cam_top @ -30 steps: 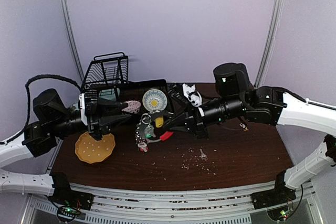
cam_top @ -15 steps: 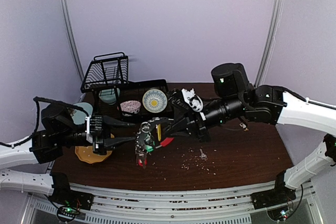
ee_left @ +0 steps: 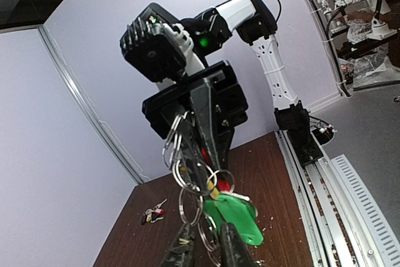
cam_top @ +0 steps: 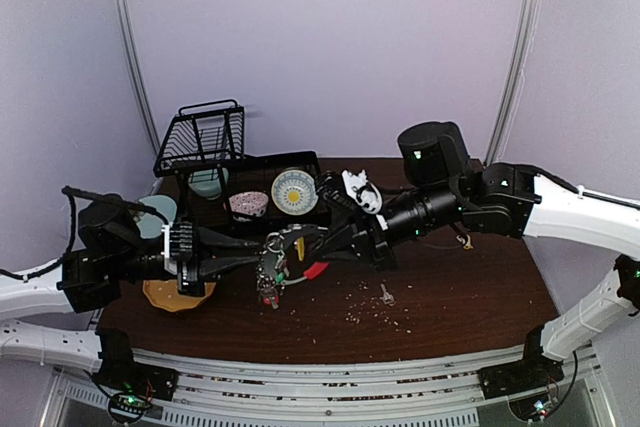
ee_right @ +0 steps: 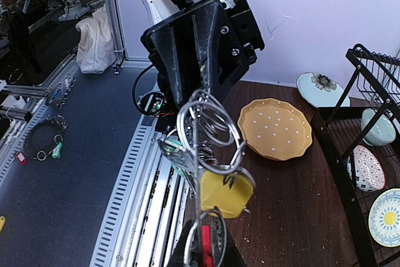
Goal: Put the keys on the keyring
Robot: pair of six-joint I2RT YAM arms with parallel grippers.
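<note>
The keyring (cam_top: 272, 265), a bunch of silvery rings with a red clip (ee_right: 205, 242), a yellow tag (ee_right: 225, 192) and a green tag (ee_left: 240, 217), hangs above the table's middle. My right gripper (cam_top: 308, 243) is shut on it at the red clip, coming in from the right. My left gripper (ee_left: 206, 251) reaches in from the left, its fingers (ee_left: 232, 248) narrowed around one of the lower rings. A single silver key (cam_top: 385, 295) lies on the table. A small cluster of keys (ee_left: 153, 214) with red and yellow tags lies further off, near the right arm (cam_top: 463, 240).
A yellow dotted plate (cam_top: 172, 293) lies under the left arm. A black wire rack (cam_top: 200, 137) stands at the back left, beside a tray with a bowl and a patterned plate (cam_top: 294, 190). Crumbs (cam_top: 370, 312) are scattered on the brown table.
My left arm swung forward from the rack and down over the yellow plate, reached the hanging bunch and narrowed its fingers. My right gripper shifted the keyring slightly left and down.
</note>
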